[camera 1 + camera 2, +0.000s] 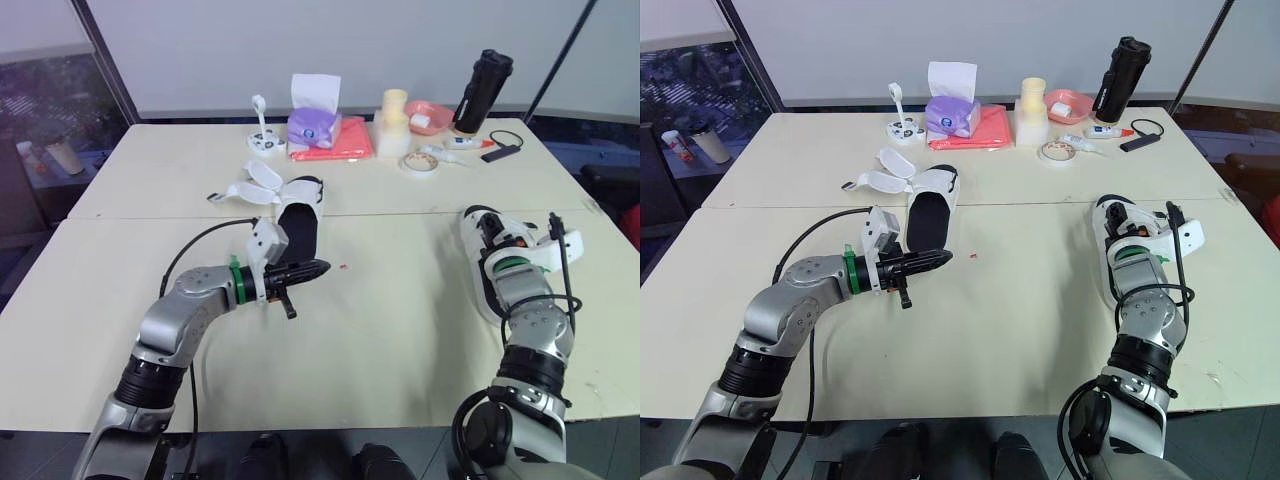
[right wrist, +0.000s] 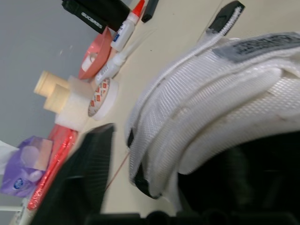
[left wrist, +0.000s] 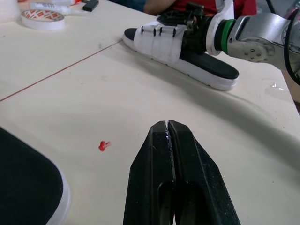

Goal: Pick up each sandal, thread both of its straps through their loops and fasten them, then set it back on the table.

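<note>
One white sandal with a black footbed (image 1: 297, 225) lies mid-table, its straps (image 1: 255, 186) undone and spread toward the far left. My left gripper (image 1: 320, 268) hovers just off that sandal's near right edge, shut and empty; its closed fingertips (image 3: 168, 133) point across the table. The second sandal (image 3: 161, 40) lies at the right with its white straps (image 2: 225, 93) arched over the footbed. My right gripper (image 1: 495, 233) is down on it, open, with the straps between its fingers (image 2: 91, 173).
Along the far edge stand a purple tissue box (image 1: 314, 125), a red pouch (image 1: 338, 145), cream cups (image 1: 393, 118), a pink bowl (image 1: 428, 115), a tape roll (image 1: 418, 163), glue tubes (image 1: 462, 145) and a black bottle (image 1: 485, 88). A red speck (image 1: 343, 267) lies mid-table.
</note>
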Controlling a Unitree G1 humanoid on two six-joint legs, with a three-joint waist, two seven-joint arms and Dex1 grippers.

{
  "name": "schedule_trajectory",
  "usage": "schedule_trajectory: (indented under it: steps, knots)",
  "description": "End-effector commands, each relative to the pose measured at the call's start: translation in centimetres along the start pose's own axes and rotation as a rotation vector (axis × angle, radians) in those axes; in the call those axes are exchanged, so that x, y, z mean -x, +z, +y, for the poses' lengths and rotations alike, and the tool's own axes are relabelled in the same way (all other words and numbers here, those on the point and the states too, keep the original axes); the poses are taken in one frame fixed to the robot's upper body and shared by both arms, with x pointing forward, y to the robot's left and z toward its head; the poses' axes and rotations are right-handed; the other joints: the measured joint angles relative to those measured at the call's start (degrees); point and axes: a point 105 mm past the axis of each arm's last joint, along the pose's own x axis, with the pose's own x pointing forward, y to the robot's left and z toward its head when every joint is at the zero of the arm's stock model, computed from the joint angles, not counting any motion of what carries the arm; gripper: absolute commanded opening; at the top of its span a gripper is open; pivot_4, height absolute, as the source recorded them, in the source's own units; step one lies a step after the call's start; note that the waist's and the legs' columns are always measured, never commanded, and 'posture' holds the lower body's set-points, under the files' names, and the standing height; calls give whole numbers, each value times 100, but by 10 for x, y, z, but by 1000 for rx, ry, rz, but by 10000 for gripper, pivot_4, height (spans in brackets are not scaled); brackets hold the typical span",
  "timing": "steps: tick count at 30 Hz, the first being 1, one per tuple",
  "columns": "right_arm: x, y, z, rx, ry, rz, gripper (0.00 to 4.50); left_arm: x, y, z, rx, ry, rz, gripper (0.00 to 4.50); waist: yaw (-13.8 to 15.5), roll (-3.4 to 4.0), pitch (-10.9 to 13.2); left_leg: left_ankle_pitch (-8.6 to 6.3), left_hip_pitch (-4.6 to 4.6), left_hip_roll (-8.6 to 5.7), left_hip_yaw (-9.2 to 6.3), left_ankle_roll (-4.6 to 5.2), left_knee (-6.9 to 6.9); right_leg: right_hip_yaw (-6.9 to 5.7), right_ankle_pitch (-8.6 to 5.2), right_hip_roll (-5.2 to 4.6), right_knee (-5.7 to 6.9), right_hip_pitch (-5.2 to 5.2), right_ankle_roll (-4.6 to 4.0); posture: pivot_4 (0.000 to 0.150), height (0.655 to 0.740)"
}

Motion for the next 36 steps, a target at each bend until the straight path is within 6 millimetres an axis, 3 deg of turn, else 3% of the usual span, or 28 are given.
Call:
schedule_trajectory:
  steps: [1, 5, 8, 13, 17, 20, 22, 27, 30, 36]
  knots:
    - [13, 10, 2, 70, 26, -23, 43725, 4, 11, -2, -30, 11, -38, 0, 11, 0, 0, 0, 0, 0, -4, 0, 0, -2, 0, 0, 0, 2, 0, 1500, 7400]
    - [47, 6, 26, 72, 242, 45, 43725, 6, 14, 4, -25, 52, -49, 0, 16, 2, -1, 0, -3, 1, -8, 0, -2, -3, 0, 0, -1, -1, 0, 1500, 7400]
    - [91, -7, 41, 28, 471, 203, 43725, 8, 23, 14, -45, 103, -70, 0, 9, 2, -1, 0, -3, 3, -10, 0, 0, -4, 0, 0, -1, 2, 0, 1500, 7400]
    - [171, -23, 32, 136, 682, 517, 43725, 19, 38, 56, -171, 340, -21, 0, 33, 1, -2, -1, 3, -2, -26, 3, 5, -14, 0, -2, -16, 30, 0, 1500, 7400]
    - [207, -40, 34, 257, 787, 700, 43725, 23, 48, 76, -332, 450, 44, 0, -26, -8, 0, -1, 19, -9, -24, 5, 4, -12, 0, 7, -20, 42, 0, 1500, 7400]
    - [211, -50, 46, 329, 855, 726, 43725, 17, 48, 84, -492, 474, 123, 0, -25, -11, 1, -1, 52, -8, -24, 5, 0, -11, 1, 12, -19, 71, -1, 1500, 7400]
    - [204, -60, 59, 415, 909, 708, 45000, 7, 41, 87, -610, 448, 198, 5410, -17, -16, 1, -1, 64, -9, -23, 5, -1, -10, 1, 11, -20, 82, -1, 1500, 7400]
    - [186, -62, 90, 466, 999, 605, 45000, -5, 33, 96, -914, 424, 335, 29485, 33, -27, 7, -2, 63, -11, -23, 5, -3, -10, 1, 8, -23, 81, -1, 1500, 7400]
    - [180, -60, 99, 474, 1026, 574, 45000, -10, 32, 96, -1005, 408, 351, 44509, 59, -31, 9, -1, 43, -12, -28, 5, -1, -15, 1, 6, -29, 71, -1, 1500, 7400]
    - [168, -59, 105, 471, 1037, 540, 45000, -19, 34, 111, -1132, 507, 383, 44509, 46, -32, 9, -3, 17, -13, -33, 8, 8, -23, 1, 3, -31, 52, 0, 1500, 7400]
